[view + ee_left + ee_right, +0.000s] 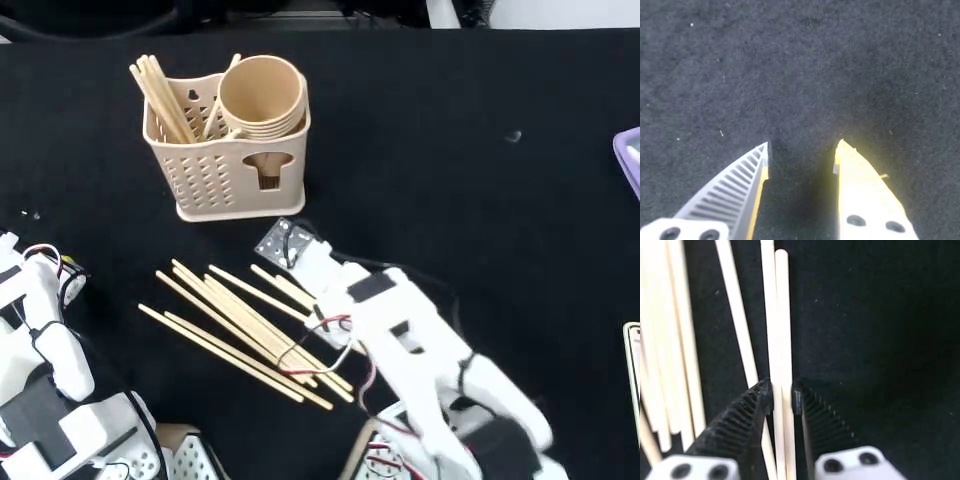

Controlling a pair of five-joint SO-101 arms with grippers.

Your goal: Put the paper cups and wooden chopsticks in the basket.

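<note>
High view, left gripper [802, 150] jaws parted over black cloth [790, 60]; beige slotted basket [215, 178] upper left, holding stacked tan paper cups [262, 92]; pale wooden chopsticks [235, 325] fanned below it; right gripper [782, 390] narrowed around two, seemingly pinching them

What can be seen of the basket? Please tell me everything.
The basket is beige and plastic-looking, with perforated walls and a cut-out in its front. It stands upright on the black table. Inside, a stack of paper cups sits beside several wooden chopsticks that lean against its rim.
</note>
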